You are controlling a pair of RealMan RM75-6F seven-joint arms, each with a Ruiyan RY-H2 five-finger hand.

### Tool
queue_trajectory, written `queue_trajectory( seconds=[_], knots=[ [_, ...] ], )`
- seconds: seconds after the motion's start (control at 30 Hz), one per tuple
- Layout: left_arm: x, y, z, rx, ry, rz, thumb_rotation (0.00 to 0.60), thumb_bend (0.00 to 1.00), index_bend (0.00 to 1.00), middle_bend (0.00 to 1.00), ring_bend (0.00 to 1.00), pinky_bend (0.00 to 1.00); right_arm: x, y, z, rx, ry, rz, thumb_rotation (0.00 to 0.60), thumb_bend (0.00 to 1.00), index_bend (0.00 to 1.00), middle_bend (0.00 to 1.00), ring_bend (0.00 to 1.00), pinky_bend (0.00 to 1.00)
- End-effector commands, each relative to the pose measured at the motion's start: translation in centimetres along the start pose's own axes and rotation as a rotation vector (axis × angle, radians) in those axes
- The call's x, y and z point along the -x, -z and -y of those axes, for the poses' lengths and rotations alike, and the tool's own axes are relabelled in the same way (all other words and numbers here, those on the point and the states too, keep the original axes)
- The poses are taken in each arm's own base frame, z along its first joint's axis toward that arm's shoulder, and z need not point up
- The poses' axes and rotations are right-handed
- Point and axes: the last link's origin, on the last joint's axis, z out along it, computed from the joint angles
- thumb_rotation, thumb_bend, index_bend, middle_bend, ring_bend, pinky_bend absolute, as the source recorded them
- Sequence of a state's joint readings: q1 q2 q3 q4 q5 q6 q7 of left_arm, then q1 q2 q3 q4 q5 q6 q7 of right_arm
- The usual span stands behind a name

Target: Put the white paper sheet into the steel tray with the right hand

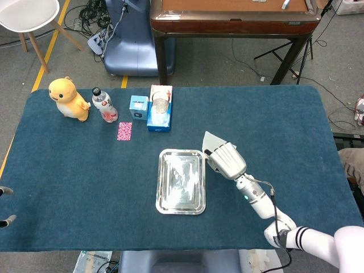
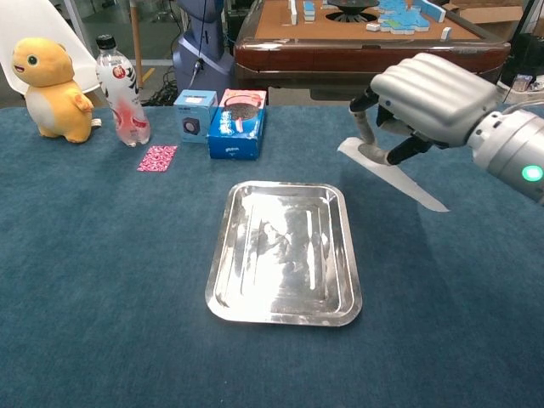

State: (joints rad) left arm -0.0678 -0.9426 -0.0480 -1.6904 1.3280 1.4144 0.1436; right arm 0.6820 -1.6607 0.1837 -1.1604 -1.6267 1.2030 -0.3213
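My right hand (image 1: 226,160) (image 2: 425,95) pinches the white paper sheet (image 2: 393,177) (image 1: 211,138) and holds it lifted off the table, just right of the steel tray (image 1: 181,181) (image 2: 285,252). The sheet hangs tilted below the fingers, its lower corner pointing right. The tray lies flat in the middle of the blue table with nothing in it. Only the fingertips of my left hand (image 1: 4,205) show at the left edge of the head view; they stand well apart.
At the back left stand a yellow plush toy (image 1: 68,98), a bottle (image 1: 104,105), a small blue box (image 1: 138,106), a tissue box (image 1: 160,107) and a pink card (image 1: 124,131). A wooden table (image 1: 233,17) stands behind.
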Motion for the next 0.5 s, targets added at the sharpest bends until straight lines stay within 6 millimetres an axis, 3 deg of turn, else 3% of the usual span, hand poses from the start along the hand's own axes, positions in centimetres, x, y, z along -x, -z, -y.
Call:
queue_trajectory(
  seconds=[0.03, 0.23, 0.5],
  knots=[
    [-0.1, 0.0, 0.1, -0.003, -0.001, -0.004, 0.6, 0.07, 0.39, 0.35, 0.29, 0.43, 0.3, -2.0, 1.0, -0.021, 0.012, 0.004, 0.6, 0.37, 0.64, 1.0, 1.0, 1.0],
    [-0.1, 0.0, 0.2, -0.007, -0.009, -0.004, 0.6, 0.07, 0.39, 0.36, 0.29, 0.43, 0.8, -4.4, 3.1, -0.075, 0.015, 0.021, 0.6, 0.37, 0.64, 1.0, 1.0, 1.0],
    [-0.2, 0.0, 0.7, -0.019, -0.014, -0.002, 0.6, 0.07, 0.39, 0.36, 0.29, 0.43, 0.7, -5.9, 6.7, -0.167, 0.012, -0.003, 0.6, 0.37, 0.66, 1.0, 1.0, 1.0]
  ],
)
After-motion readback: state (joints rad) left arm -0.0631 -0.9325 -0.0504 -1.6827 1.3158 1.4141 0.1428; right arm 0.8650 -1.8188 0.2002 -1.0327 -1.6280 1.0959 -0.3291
